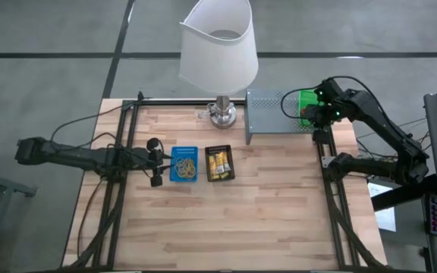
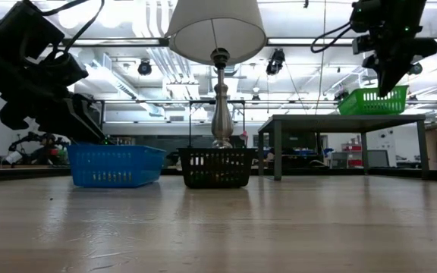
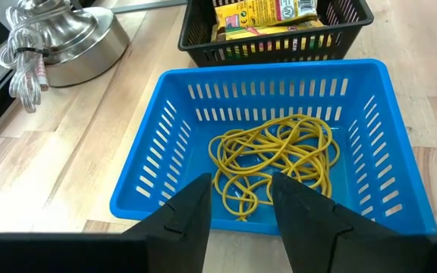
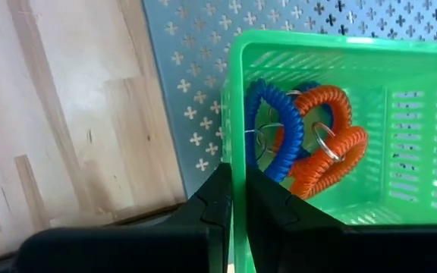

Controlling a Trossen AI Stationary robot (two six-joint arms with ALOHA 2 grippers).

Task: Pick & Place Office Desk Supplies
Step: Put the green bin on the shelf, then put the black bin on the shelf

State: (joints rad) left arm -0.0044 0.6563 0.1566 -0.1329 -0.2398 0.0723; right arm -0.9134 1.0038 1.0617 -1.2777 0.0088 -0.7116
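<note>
The right end effector [image 4: 236,199] is clamped on the wall of the green slotted plastic tray [image 4: 340,129], which sits on the grey perforated metal shelf [image 1: 268,112] at the tabletop's far right and holds blue and orange coiled rings [image 4: 306,136]. The left end effector [image 3: 237,205] hovers with its fingers parted and nothing between them, just beside the blue slotted plastic tray [image 3: 165,144] of yellow rubber bands [image 3: 275,155]. Beside that tray, the black slotted plastic tray [image 1: 219,164] holds yellow packets [image 3: 268,14].

A lab or workshop hall: exposed ceiling ducts [image 2: 139,64], strip lights [image 2: 309,41], a bare concrete floor [image 1: 44,83], and work tables [image 2: 332,125] beyond.
</note>
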